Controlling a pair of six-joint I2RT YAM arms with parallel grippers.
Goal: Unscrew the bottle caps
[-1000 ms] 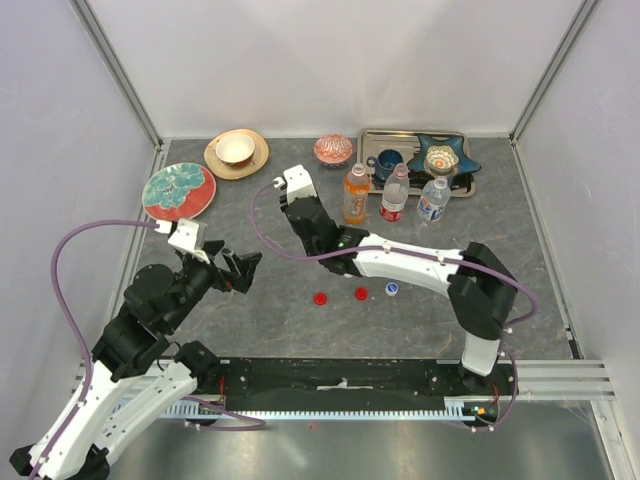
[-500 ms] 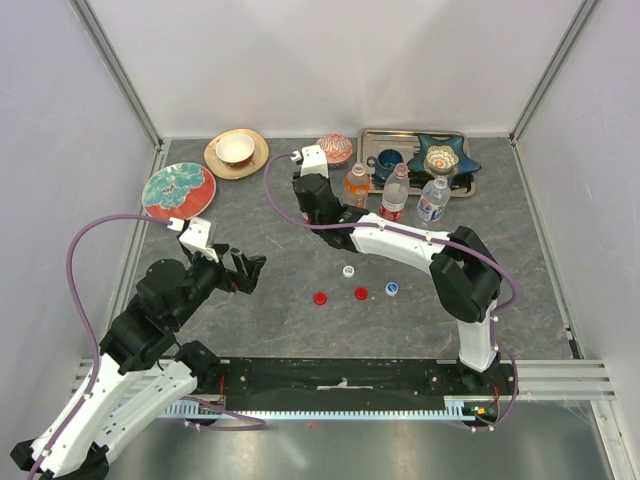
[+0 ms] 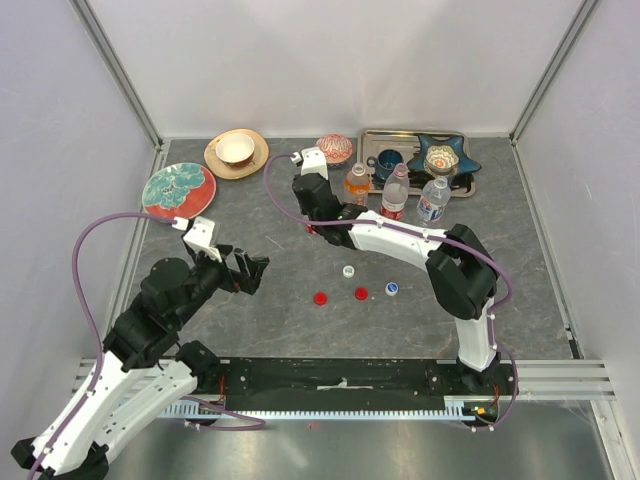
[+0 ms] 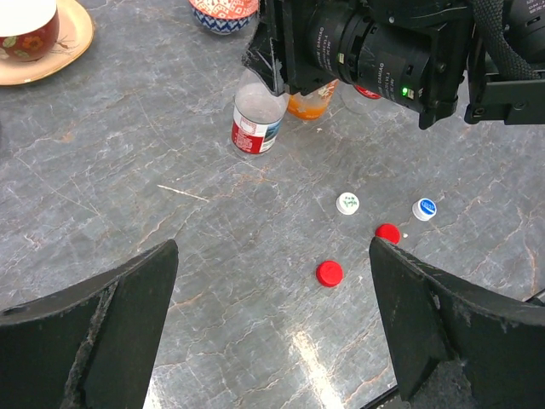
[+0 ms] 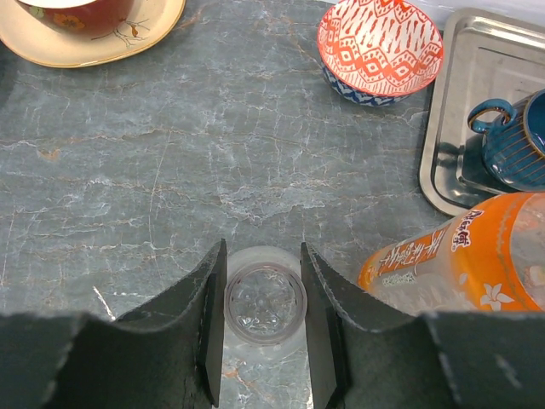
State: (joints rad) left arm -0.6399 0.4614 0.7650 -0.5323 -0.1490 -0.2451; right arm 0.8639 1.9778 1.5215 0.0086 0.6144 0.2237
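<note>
My right gripper is shut on the open neck of a clear bottle with a red label, which stands on the table. The orange bottle stands just right of it, then two more clear bottles. Loose caps lie in front: one white, two red, one blue and white. My left gripper hangs open to the left, above bare table, with the caps ahead of its fingers.
Along the back stand a tan saucer with a cup, a floral plate and a red patterned bowl. A metal tray holds a blue mug and a blue star dish.
The right arm has swung toward the back with the bottle in its jaws, uncovering the white cap. My left gripper has edged slightly right and stays open.
</note>
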